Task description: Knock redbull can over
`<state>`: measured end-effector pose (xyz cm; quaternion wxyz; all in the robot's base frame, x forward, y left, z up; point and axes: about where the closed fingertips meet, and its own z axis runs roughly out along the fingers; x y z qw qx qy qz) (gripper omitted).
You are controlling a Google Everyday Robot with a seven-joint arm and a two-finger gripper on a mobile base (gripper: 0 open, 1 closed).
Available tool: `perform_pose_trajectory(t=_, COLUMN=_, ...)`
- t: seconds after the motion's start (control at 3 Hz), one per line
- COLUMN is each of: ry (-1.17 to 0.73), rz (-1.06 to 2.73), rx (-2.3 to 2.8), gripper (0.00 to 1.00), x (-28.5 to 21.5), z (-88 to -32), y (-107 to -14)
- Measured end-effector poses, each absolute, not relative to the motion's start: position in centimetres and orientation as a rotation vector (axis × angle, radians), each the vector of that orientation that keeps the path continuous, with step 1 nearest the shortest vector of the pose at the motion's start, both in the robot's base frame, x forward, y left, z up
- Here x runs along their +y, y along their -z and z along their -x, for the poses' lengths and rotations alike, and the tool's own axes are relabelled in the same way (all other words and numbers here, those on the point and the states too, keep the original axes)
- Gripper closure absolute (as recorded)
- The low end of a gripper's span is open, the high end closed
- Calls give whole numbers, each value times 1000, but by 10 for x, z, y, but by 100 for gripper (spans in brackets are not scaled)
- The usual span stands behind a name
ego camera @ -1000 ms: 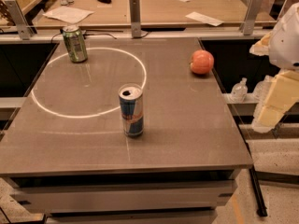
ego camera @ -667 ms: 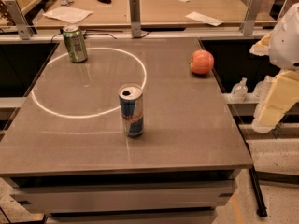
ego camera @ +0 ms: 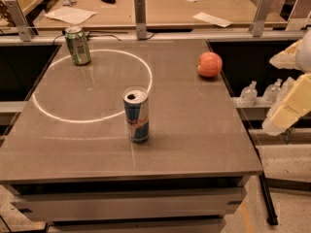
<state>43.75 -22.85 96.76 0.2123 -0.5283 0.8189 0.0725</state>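
Grey-brown worktop (ego camera: 194, 144) fills most of what I see, and the redbull can (ego camera: 136, 114) stands upright on it, a little toward the near edge. The can is slim, blue and silver, with a red logo on its side. Its lettering is too small for me to read, and its silver top shows a dark opening.

My gripper (ego camera: 290, 111) hangs well to the right of the redbull can, out past the worktop's right edge and touching nothing. It shows only as cream-coloured blocks at the border of the view, and I cannot tell how wide the jaws stand.

A thin white ring (ego camera: 80, 121) lies on the worktop to the left of and behind the redbull can, which stands just at its near right arc. Behind the redbull can and to the right rests an orange-red apple (ego camera: 210, 64), well apart from it. Far behind and to the left, on the ring's far edge, stands a shorter green can (ego camera: 77, 45), its label unreadable.

Beyond the worktop and behind the redbull can rises a metal post (ego camera: 140, 11), and past it a wooden desk (ego camera: 160, 13) carries sheets of paper (ego camera: 70, 14).
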Motion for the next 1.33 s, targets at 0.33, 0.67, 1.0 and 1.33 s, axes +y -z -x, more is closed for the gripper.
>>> perform_pose_trajectory(t=0.33, ry=-420, rz=1253, rx=2238, gripper=0, x=-228, z=-437, y=-961)
perform_pose_trajectory(t=0.67, ry=-611, rz=1076, rx=2144, gripper=0, x=-218, z=-435, y=-954)
perform_pose_trajectory(t=1.0, ry=-749, rz=1016, rx=1975, gripper=0, x=-188, z=-438, y=-965)
perform_pose_trajectory(t=1.33, ry=-759, rz=1014, rx=1920, gripper=0, x=-151, z=-438, y=-972)
